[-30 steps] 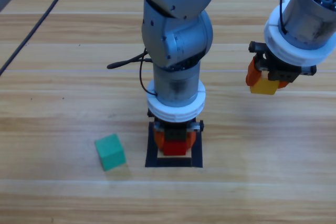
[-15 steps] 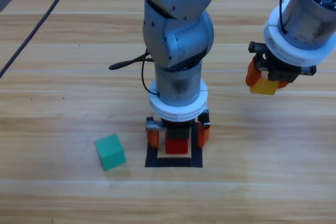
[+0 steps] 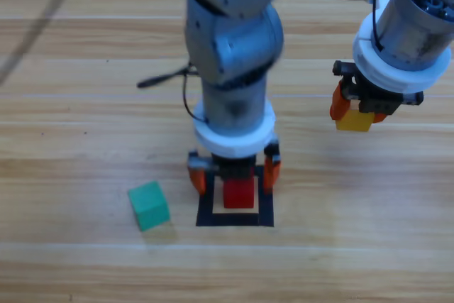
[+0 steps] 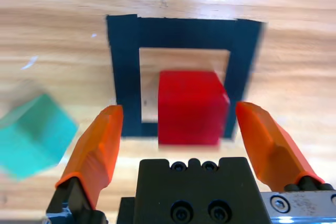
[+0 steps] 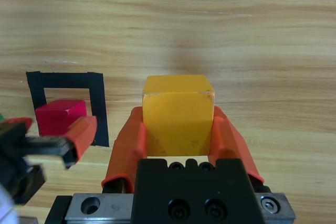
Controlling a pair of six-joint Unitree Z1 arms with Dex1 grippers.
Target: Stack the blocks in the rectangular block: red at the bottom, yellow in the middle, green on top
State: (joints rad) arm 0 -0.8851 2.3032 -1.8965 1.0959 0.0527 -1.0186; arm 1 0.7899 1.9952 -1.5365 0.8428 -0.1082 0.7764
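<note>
My right end effector [image 3: 357, 110], clamping the yellow cube [image 3: 355, 120], hangs up-right of the red cube [image 3: 239, 193]; my left end effector [image 3: 234, 173] straddles the red cube, open.

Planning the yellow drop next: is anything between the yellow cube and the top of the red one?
Yes. The left gripper hangs open right over the red cube in the taped rectangle, jaws astride it. The right gripper holds the yellow cube off to the side.

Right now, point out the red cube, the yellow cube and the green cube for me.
red cube [image 3: 239, 193], high view, on its top face.
yellow cube [image 5: 178, 114], right wrist view, on its front face.
green cube [image 3: 148, 205], high view, on its top face.
</note>
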